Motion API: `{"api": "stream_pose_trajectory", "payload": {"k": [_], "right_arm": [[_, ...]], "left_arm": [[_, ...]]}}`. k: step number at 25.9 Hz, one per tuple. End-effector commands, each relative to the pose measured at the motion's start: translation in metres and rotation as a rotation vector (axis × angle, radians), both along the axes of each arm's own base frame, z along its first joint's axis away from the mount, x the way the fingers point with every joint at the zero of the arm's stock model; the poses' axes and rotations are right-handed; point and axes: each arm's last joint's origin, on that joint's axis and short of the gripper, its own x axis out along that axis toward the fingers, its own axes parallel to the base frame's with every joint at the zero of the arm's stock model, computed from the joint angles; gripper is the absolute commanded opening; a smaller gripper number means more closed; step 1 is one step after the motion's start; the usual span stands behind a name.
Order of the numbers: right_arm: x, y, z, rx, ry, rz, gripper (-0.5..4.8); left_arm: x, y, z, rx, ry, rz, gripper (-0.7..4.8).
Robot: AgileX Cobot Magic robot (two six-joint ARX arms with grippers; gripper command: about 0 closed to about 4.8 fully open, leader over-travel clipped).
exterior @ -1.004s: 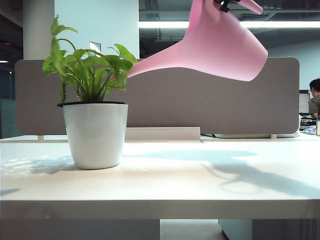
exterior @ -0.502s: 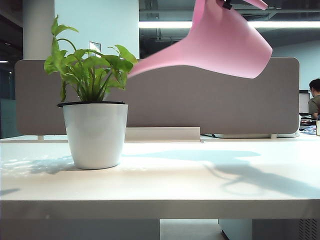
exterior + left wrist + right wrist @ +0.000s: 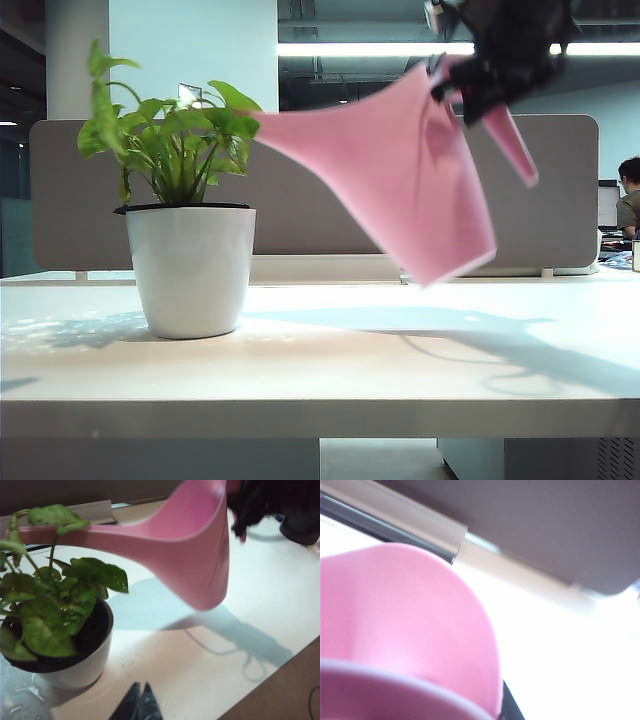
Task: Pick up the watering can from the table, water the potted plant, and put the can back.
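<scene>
Potted plant (image 3: 178, 215) stands left on the table (image 3: 330, 370); left gripper (image 3: 139, 704) rests near it, fingers together. Watering can (image 3: 410, 185) hangs mid-air, spout among the leaves, right gripper (image 3: 470, 85) clamped on its handle; swinging away could snag foliage.

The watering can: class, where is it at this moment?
In the exterior view the watering can hangs above the table, right of centre, held by the right tool, its spout reaching left over the potted plant.
</scene>
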Motion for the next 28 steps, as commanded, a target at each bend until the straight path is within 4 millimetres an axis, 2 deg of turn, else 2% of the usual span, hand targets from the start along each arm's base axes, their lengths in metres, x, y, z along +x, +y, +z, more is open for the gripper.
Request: {"api": "stream_pose_trajectory", "payload": {"k": [1,3,5,10,14,17,20,22,25,26,28], "right_arm": [[-0.006,-0.008,-0.024,0.188,-0.147,-0.027,-0.07],[-0.012,-0.012,-0.045,0.266,-0.227,-0.007,-0.07],[-0.025,-0.018,-0.075,0.341,-0.332,-0.001,-0.07],[-0.034,-0.021,-0.111,0.355,-0.299,-0.006,-0.06],[-0.037,-0.022,-0.132,0.348,-0.264,-0.005,0.02],[-0.038,-0.022,-0.134,0.346,-0.259,-0.007,1.42],[-0.038,-0.022,-0.134,0.346,-0.257,-0.008,2.53],[-0.038,-0.022,-0.134,0.345,-0.258,-0.008,3.09],[-0.038,-0.023,-0.133,0.343,-0.266,-0.024,4.56],[-0.038,-0.023,-0.132,0.343,-0.267,-0.024,4.79],[-0.039,-0.023,-0.131,0.343,-0.265,-0.024,4.79]], "left_arm": [[0.000,0.000,0.002,-0.005,-0.014,-0.003,0.03],[0.000,0.000,0.002,-0.005,-0.014,-0.003,0.03],[-0.001,0.001,0.003,-0.008,-0.018,-0.004,0.03],[-0.001,0.001,0.003,-0.007,-0.017,-0.003,0.03],[-0.001,0.001,0.003,-0.007,-0.017,-0.004,0.03],[-0.001,0.001,0.003,-0.007,-0.017,-0.003,0.03],[-0.001,0.001,0.003,-0.007,-0.017,-0.004,0.03],[-0.001,0.001,0.003,-0.007,-0.017,-0.003,0.03],[-0.001,0.001,0.003,-0.007,-0.016,-0.003,0.03],[-0.001,0.001,0.003,-0.007,-0.017,-0.003,0.03],[-0.001,0.001,0.003,-0.007,-0.017,-0.003,0.03]]}}
